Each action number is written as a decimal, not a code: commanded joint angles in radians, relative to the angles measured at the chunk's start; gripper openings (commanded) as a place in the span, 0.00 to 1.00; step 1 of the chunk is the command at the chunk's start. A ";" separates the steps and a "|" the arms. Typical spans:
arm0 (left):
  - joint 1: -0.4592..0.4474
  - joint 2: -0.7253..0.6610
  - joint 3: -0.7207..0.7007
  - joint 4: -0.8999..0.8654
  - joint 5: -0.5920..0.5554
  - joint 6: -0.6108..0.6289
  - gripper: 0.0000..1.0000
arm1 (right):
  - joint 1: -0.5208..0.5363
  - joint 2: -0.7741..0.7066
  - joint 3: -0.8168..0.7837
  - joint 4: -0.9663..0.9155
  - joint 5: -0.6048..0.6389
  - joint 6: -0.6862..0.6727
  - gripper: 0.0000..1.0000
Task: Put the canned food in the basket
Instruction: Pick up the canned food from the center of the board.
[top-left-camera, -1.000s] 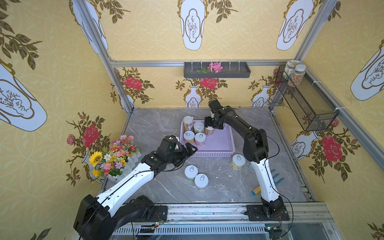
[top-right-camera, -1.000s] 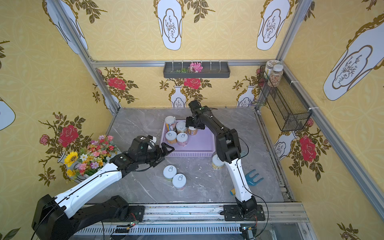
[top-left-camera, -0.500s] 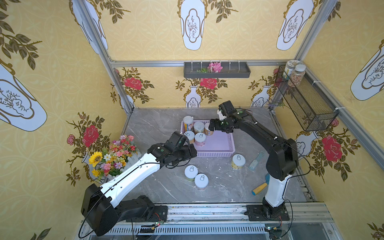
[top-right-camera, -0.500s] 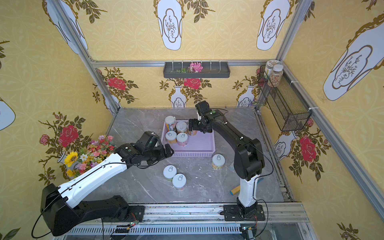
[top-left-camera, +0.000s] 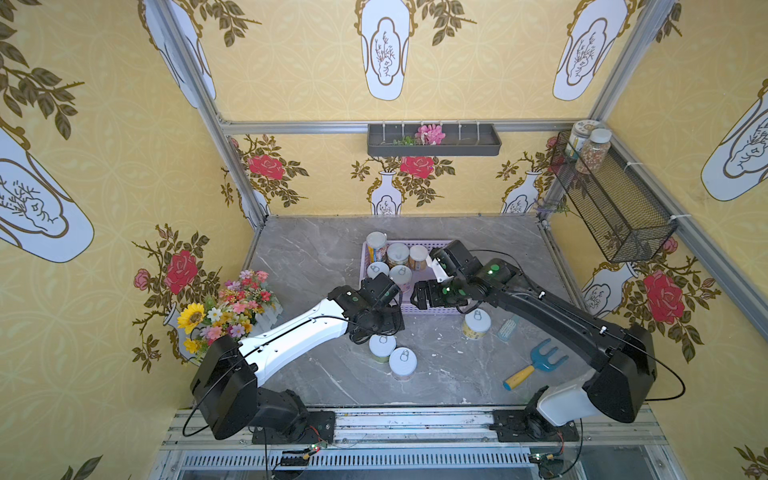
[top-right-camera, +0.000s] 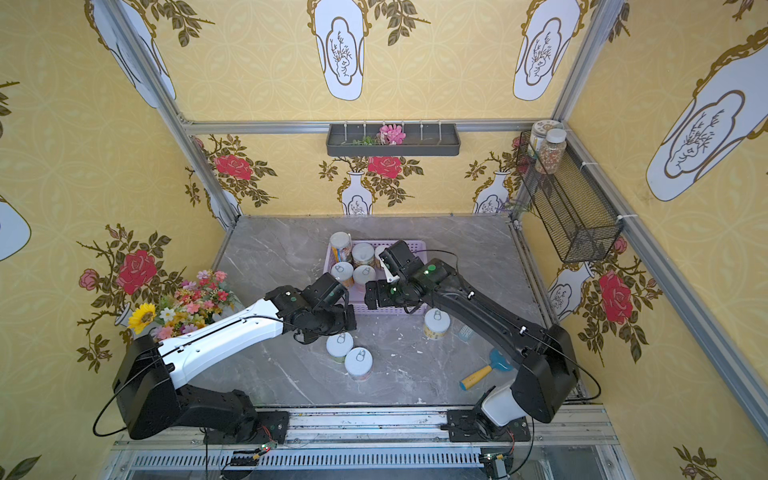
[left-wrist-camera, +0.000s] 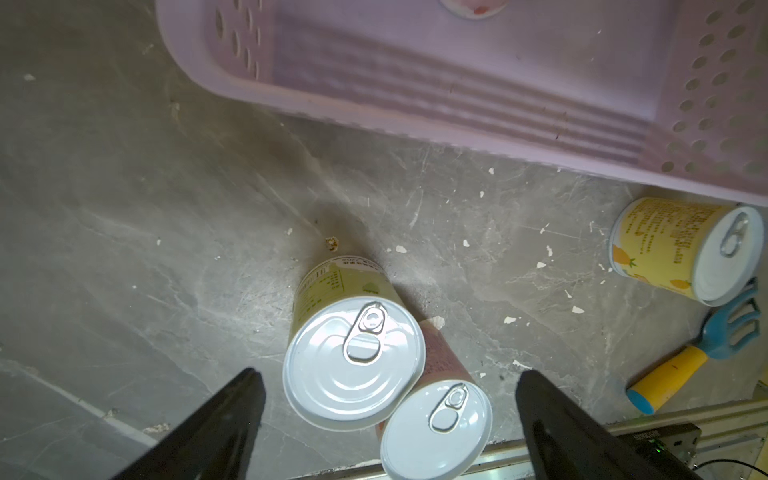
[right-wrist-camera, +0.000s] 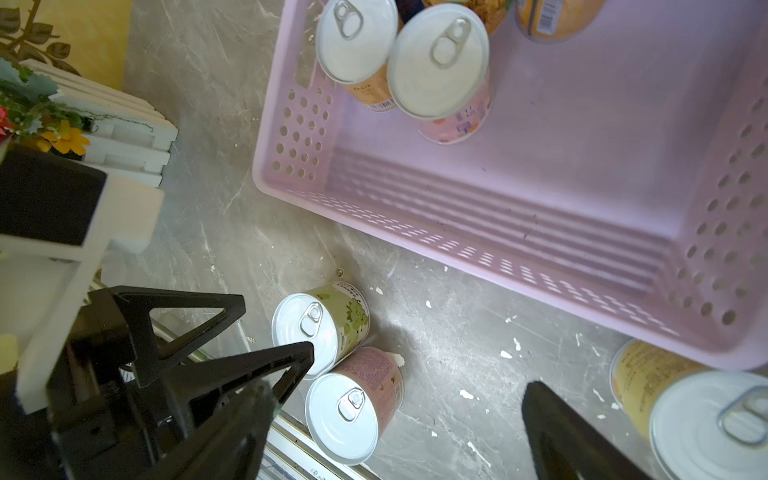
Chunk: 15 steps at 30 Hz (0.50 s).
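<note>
**Lavender basket w/ five tins in; three more out on the marble**

Lavender basket (top-left-camera: 446, 242) sat mid-table on the grey marble top (top-left-camera: 307, 257); five tins stood upright inside, bunched at its far-left end; tall blue-yellow tin (top-left-camera: 377, 245) was in the corner, w/ four short tins (top-left-camera: 397, 253) packed close beside it.

Outside the basket, green-label tin (left-wrist-camera: 353, 361) and pink-label tin (left-wrist-camera: 436, 428) stood upright, touching each other, nr the table's front edge; yellow-label tin (left-wrist-camera: 685, 249) stood upright just beside the basket's front wall; blue hand rake w/ yellow handle (left-wrist-camera: 698, 357) lay nr that tin.

Left gripper (left-wrist-camera: 390, 375) hung above the touching pair, mostly over green-label tin; jaws spread wide, a finger (left-wrist-camera: 232, 428) off to either side, gripping nothing; whether it touched a lid, can't tell.

Right gripper (top-left-camera: 417, 296) hovered over the basket's front-left part; jaws likewise parted, nothing btwn them; tin tops and basket floor showed below it in the right wrist view.

Fake flower bouquet (top-left-camera: 232, 307) stood by the left wall.
</note>
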 joint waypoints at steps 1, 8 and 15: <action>-0.025 0.030 -0.004 -0.023 -0.012 -0.058 1.00 | 0.001 -0.054 -0.076 0.020 0.014 0.093 0.97; -0.049 0.070 -0.022 -0.034 -0.020 -0.093 1.00 | -0.013 -0.138 -0.179 0.006 0.002 0.137 0.97; -0.050 0.088 -0.039 -0.034 -0.008 -0.118 1.00 | -0.045 -0.217 -0.265 0.040 -0.134 0.149 0.97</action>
